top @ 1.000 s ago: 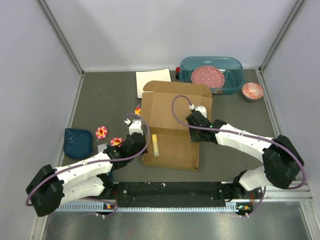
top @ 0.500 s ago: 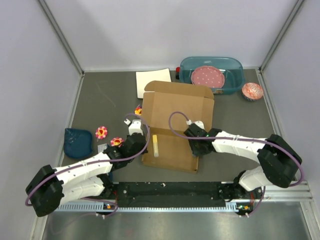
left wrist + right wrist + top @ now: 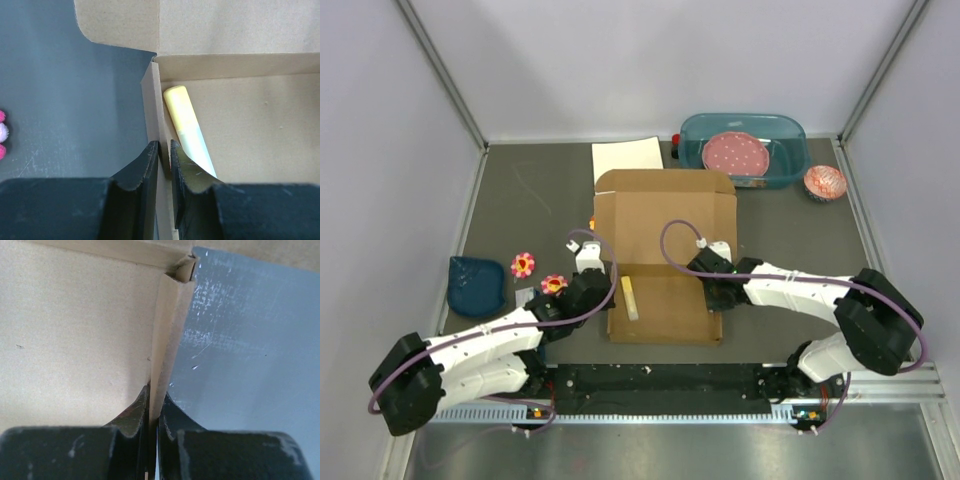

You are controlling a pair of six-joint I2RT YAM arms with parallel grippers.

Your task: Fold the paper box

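1. At the middle of the counter (image 3: 540, 200), in front of both arms, you see the paper box (image 3: 665, 255) lying open. Its shallow tray is nearest the arm bases and its lid panel is spread away toward the back wall.
2. On the tray's left side, your left hand (image 3: 603, 292) is pinched narrow on the upright left wall. The wrist view shows the left hand (image 3: 164, 147) with one black finger outside the cardboard and one inside the paper box (image 3: 250, 125).
3. On the opposite side, your right hand (image 3: 718, 295) is clamped tight on the right wall. Its own camera shows the right hand (image 3: 154, 397) with the thin cardboard edge between the fingers, where the paper box (image 3: 75, 340) meets grey counter.
4. Inside the tray, a pale yellow stick (image 3: 632, 297) lies just beside the left wall. In the left wrist view the yellow stick (image 3: 187, 125) runs close to the inner finger.
5. Beyond the lid, a white sheet (image 3: 625, 158) meets the box's far edge, and a teal tub (image 3: 790, 140) holds a pink dotted plate (image 3: 735, 152).
6. Left of the box, two flower shapes (image 3: 523, 264) and a dark blue dish (image 3: 477, 283) sit apart from it.
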